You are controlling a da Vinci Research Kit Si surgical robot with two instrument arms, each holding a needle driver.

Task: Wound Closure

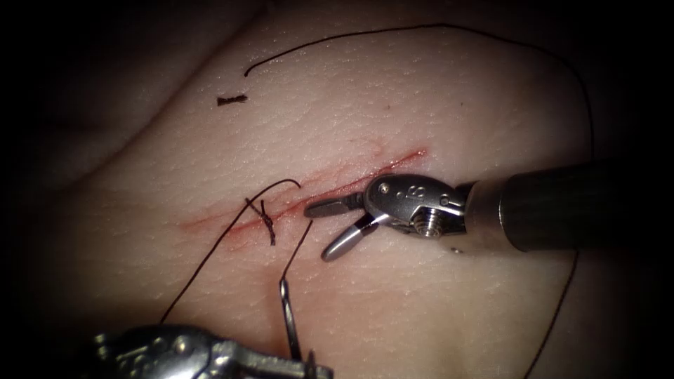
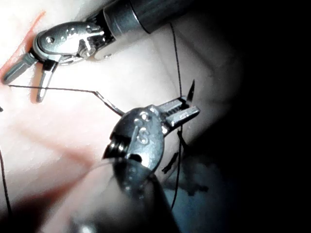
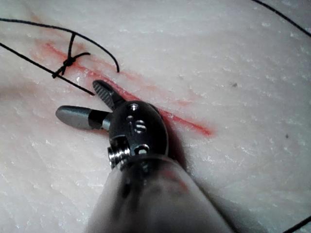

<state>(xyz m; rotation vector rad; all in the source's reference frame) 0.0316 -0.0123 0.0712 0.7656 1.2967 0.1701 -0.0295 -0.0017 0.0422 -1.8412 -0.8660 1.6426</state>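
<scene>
Two claws share the wound: the left claw (image 1: pixel 309 365), at the lower edge of the endoscope view, is clamped on the curved needle (image 1: pixel 289 323) near its tip, the needle clear of the tissue (image 1: pixel 456 98), its long axis running up toward the cut (image 1: pixel 337 184). From it the thread (image 1: pixel 298 245) rises to enter the tissue just below the cut. The right claw (image 1: pixel 319 228) lies spread wide and empty beside that point, right of the knot (image 1: pixel 268 221), nearer the cut.
</scene>
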